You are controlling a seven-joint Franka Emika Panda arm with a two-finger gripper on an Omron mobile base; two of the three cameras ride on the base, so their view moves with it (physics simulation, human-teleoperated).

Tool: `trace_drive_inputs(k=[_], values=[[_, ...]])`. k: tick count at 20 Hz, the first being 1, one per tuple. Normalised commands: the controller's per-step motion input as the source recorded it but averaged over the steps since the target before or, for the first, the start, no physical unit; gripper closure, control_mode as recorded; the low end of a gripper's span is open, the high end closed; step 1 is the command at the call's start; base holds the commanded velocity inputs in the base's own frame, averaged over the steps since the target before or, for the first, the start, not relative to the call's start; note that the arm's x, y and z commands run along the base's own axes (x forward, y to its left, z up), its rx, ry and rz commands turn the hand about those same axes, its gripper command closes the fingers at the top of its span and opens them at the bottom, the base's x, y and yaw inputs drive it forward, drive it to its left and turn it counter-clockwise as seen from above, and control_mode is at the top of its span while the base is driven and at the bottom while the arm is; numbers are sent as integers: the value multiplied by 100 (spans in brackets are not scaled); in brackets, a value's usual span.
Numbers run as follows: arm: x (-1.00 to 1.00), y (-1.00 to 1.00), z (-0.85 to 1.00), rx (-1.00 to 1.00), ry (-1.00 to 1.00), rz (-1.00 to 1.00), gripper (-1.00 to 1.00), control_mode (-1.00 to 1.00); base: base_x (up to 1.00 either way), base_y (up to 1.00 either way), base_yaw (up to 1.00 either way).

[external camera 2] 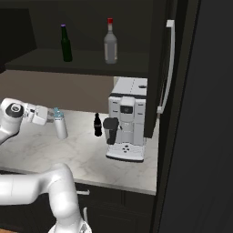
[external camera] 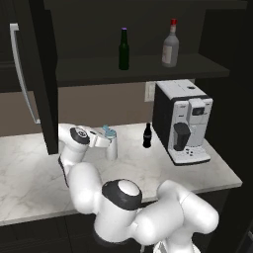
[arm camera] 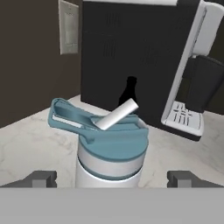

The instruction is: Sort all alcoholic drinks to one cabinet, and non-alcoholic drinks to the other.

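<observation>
fingers (arm camera: 112,178) spread wide, one either side of white cylindrical flask with light-blue spout lid (arm camera: 109,151), not touching | flask upright mid marble counter (external camera: 29,168) | small black cola-style bottle (external camera: 147,136) beside black-and-white coffee machine (external camera: 183,121) | green beer bottle (external camera: 123,49), clear-grey red-capped liquor bottle (external camera: 170,45) on open cabinet shelf (external camera: 143,66)

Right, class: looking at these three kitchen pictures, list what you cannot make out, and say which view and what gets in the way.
- Cola bottle, hand view: lower half hidden behind the flask lid.
- Cola bottle's label, base views: too small to read.
- Gripper, left base view: fingertips hidden behind the hand, so contact with the flask is unclear.
- Beer bottle and liquor bottle: labels too small.
- Coffee machine, hand view: top cut off.
</observation>
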Motion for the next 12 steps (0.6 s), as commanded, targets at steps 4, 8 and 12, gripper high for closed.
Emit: trace_drive_inputs(k=[4, 8, 12], values=[[0, 0, 0, -4, 0, 0, -100, -100, 0, 0, 0], [0, 0, 0, -4, 0, 0, -100, -100, 0, 0, 0], [0, -6, 0, -4, 0, 0, -100, -100, 0, 0, 0]])
